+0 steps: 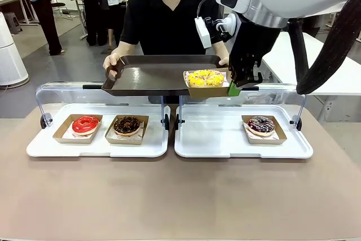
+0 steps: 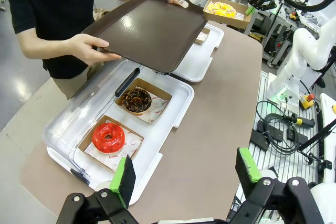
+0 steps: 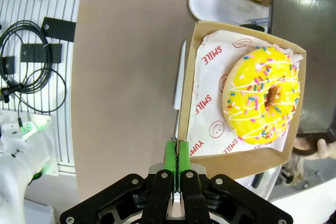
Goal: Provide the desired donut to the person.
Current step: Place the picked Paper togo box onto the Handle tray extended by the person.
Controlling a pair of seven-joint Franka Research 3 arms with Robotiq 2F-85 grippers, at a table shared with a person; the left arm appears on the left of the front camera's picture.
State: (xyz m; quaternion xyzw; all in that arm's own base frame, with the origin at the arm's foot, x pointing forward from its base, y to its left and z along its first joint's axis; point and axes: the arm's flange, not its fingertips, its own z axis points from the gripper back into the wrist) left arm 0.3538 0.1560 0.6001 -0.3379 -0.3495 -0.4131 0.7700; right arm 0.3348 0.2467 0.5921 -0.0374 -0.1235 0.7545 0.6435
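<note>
Now we are holding the yellow sprinkled donut (image 3: 262, 95) up at the person's (image 1: 166, 21) brown serving tray (image 1: 148, 76).

Our right jaws are closing tightly on one rim of the cardboard tray (image 3: 195, 85) that is carrying this donut, and they are keeping it lifted above the worktop (image 1: 180, 196) at the serving tray's right corner. We cannot tell whether the two are touching. The person is gripping the serving tray with both hands. Our left jaws are standing wide apart with nothing between them, hanging over the worktop beside the left white tray (image 2: 173, 109), where a red donut (image 2: 108, 137) and a chocolate donut (image 2: 136, 100) are lying. A dark glazed donut (image 1: 260, 125) is sitting on the right white tray (image 1: 214, 139).
</note>
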